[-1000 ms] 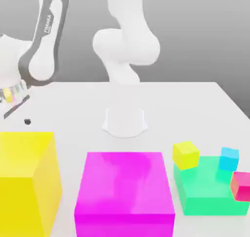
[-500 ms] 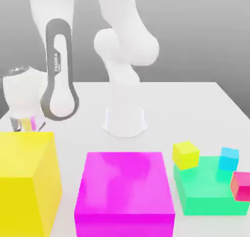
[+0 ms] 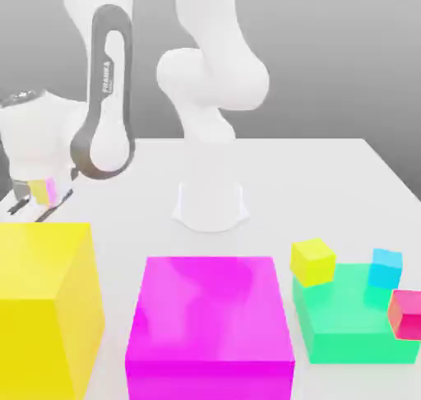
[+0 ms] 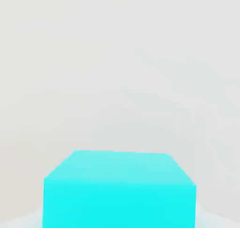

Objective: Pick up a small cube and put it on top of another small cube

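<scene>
At the exterior view's left edge, behind the big yellow block (image 3: 45, 308), the gripper (image 3: 33, 205) is hanging with its fingers pointing down toward the white table (image 3: 329, 176). Its jaws are standing apart. In the hand view a small cyan cube (image 4: 119, 189) is sitting directly below the hand, very close to the camera, with its top face and one side face showing against the pale tabletop. It is lying square in the fingers' line, so the jaws are reading as clamped on it, though the pads themselves are not showing against its sides. From the exterior view this cube is hiding behind the yellow block's top edge.

Well apart from the gripper, toward the exterior view's right, the second cyan cube (image 3: 385, 267) is resting on the far right corner of a low green block (image 3: 349, 324). A small yellow cube (image 3: 313, 261) is sitting at the green block's far left corner, and a small red-pink cube (image 3: 405, 313) is leaning at its right edge, nearer the camera than the second cyan cube. A big magenta block (image 3: 210, 320) is standing between the yellow block and the green one. The arm's white base (image 3: 210, 205) is rising from the table behind the magenta block.
</scene>
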`<state>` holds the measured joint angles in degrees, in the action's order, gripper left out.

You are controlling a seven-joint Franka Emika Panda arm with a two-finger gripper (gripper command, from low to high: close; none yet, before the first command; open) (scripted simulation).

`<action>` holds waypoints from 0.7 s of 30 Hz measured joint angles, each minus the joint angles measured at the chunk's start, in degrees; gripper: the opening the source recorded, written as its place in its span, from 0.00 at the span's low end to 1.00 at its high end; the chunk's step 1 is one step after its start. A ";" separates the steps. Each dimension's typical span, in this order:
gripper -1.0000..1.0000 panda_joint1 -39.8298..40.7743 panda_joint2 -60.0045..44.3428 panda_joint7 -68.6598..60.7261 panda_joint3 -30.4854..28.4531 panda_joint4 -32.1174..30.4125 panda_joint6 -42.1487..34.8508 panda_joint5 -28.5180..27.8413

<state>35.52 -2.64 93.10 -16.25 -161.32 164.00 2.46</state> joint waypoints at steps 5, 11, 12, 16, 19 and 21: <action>0.00 2.05 1.83 -8.83 0.02 4.20 -10.88 -1.72; 0.00 2.68 2.75 -24.27 1.28 10.98 -25.80 -2.07; 0.00 1.99 2.88 -26.85 0.67 12.11 -28.28 -2.15; 0.00 0.77 3.28 -37.15 -0.66 16.66 -38.26 -2.47; 0.00 1.11 3.67 -45.06 0.68 19.85 -45.11 -2.39; 0.00 -0.90 3.97 -50.40 2.50 21.88 -49.44 -2.26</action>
<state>34.61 1.33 42.70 -13.76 -139.44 114.56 0.20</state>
